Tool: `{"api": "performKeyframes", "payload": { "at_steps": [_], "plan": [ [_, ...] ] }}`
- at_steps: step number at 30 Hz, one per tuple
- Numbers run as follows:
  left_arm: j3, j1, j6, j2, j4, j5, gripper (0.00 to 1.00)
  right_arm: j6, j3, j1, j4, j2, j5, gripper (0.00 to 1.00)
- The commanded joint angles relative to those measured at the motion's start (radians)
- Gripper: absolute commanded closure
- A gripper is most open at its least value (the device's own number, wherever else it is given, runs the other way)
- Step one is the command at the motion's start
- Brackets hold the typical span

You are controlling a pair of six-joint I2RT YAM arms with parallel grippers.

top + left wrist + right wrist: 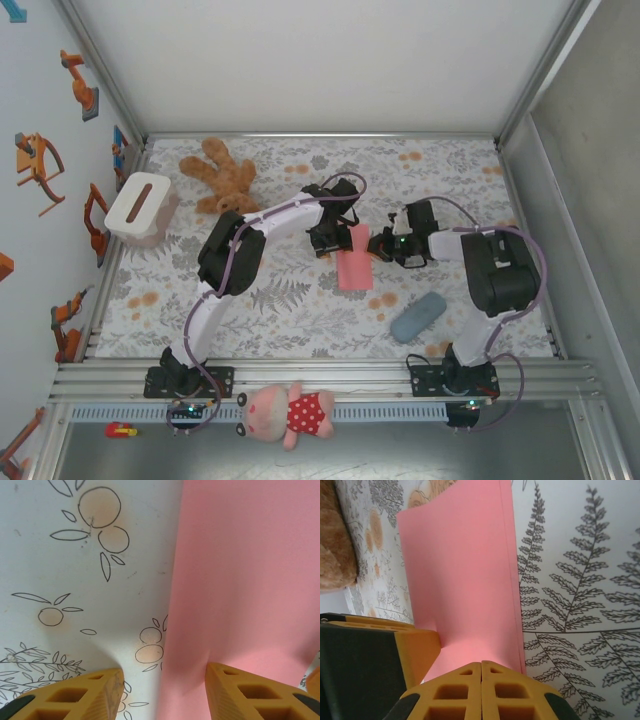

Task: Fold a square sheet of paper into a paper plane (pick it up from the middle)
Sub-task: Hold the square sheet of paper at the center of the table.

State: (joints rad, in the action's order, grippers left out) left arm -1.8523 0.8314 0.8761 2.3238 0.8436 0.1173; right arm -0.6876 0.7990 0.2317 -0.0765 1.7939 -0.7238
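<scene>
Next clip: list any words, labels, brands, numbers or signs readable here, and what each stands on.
None readable.
The pink paper is blank.
The tablecloth carries only leaf and fruit drawings.
The wall stickers are pictures without letters.
The small red item on the front ledge is too small to read.

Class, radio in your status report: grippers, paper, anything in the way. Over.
Left gripper: jaws open astride an edge of the pink sheet of paper. Right gripper: jaws shut at its end. Sheet folded double on the tablecloth. Grey-blue pouch lies apart.
</scene>
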Motion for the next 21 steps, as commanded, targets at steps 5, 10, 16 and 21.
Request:
{"api": "performKeyframes", "payload": {
  "at_steps": [5, 10, 16, 21],
  "plan": [
    [0.083, 0.009, 0.000, 0.208, -0.041, 0.007, 0.51, 0.021, 0.028, 0.007, 0.048, 0.034, 0.010, 0.95],
    [0.082, 0.009, -0.015, 0.209, -0.047, 0.015, 0.52, 0.038, 0.031, 0.007, 0.095, 0.049, 0.051, 0.96],
    [0.082, 0.009, -0.045, 0.204, -0.055, 0.013, 0.54, 0.042, 0.023, 0.007, 0.100, 0.041, 0.045, 0.96],
    [0.088, 0.009, -0.055, 0.200, -0.067, 0.018, 0.54, 0.029, 0.017, 0.007, 0.061, -0.021, 0.003, 0.93]
  ]
}}
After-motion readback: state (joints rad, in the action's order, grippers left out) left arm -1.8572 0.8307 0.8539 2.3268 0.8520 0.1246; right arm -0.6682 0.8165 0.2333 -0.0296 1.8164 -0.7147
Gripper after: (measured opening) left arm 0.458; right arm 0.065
